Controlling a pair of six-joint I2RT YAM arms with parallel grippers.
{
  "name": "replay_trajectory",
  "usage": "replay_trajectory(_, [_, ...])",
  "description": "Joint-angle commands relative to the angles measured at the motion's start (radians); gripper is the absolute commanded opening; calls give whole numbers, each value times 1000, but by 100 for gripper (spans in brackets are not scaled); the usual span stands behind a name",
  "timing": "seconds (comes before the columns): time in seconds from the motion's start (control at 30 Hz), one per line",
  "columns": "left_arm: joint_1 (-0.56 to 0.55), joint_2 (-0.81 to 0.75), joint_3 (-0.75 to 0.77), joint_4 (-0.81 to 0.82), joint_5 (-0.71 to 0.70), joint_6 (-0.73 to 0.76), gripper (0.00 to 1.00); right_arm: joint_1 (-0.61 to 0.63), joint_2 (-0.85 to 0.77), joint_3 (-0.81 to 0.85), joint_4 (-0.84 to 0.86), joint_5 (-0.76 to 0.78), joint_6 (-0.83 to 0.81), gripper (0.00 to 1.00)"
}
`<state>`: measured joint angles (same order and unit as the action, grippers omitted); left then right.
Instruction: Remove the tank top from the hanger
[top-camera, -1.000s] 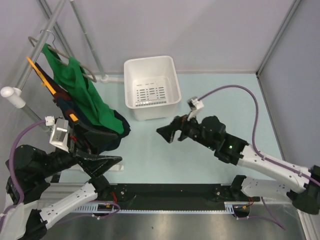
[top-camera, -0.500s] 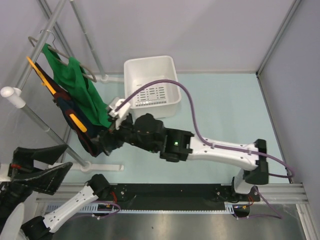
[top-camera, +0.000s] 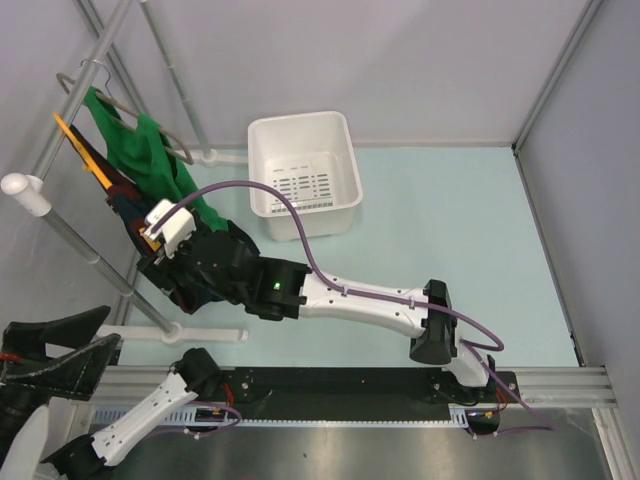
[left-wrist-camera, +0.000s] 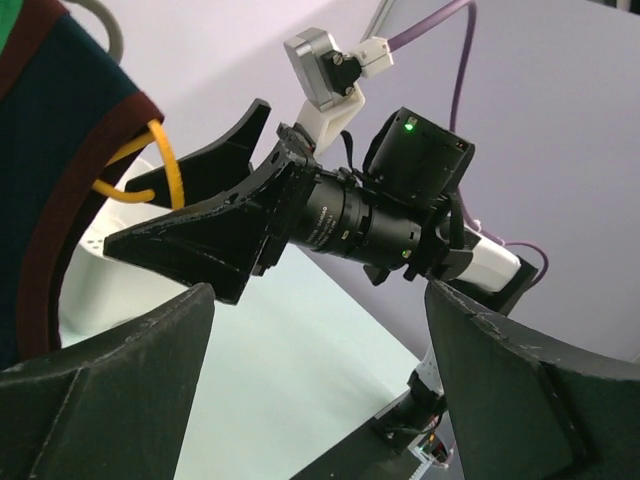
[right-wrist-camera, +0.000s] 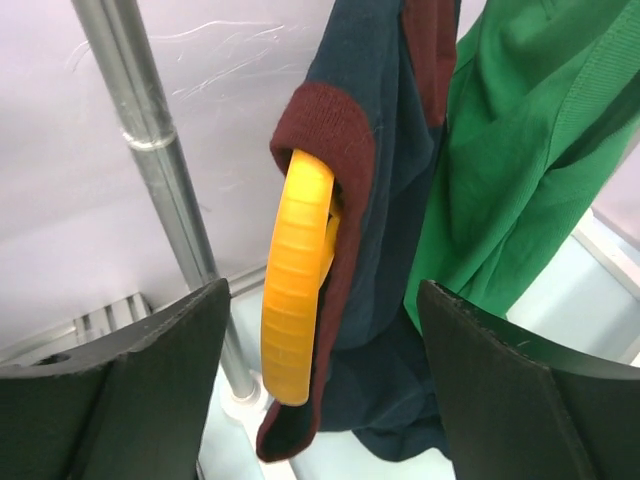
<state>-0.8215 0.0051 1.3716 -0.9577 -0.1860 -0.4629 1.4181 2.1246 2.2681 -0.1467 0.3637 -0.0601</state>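
Green tank top (right-wrist-camera: 520, 150) hangs beside navy garment (right-wrist-camera: 385, 300) (clearest from right wrist); left fingers (left-wrist-camera: 110, 400), right fingers (right-wrist-camera: 110, 390) spread, empty.

The tank top (right-wrist-camera: 520, 150) is matt green cloth in a fine ribbed knit. The navy garment (right-wrist-camera: 385, 260) is a soft matt knit with coarser ribbed dark red trim (right-wrist-camera: 320, 125). The orange hanger (right-wrist-camera: 295, 290) is glossy plastic, ridged across its face. The rack pole (right-wrist-camera: 160, 170) is bare silver metal with a dull shine. The right gripper (right-wrist-camera: 322, 295) has fingers (right-wrist-camera: 130, 400) of matt black plastic, grainy and rough. The basket (top-camera: 298, 120) is smooth white plastic, and the worktop (top-camera: 450, 230) is matt pale green.
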Motion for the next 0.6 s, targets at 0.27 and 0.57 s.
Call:
replay_trajectory(0.27, [-4, -2, 49, -188, -106, -109, 89, 1, 83, 143, 185, 41, -89, 55])
replay_trajectory(0.57, [-7, 4, 110, -254, -84, -141, 89, -10, 143, 217, 246, 50, -95, 25])
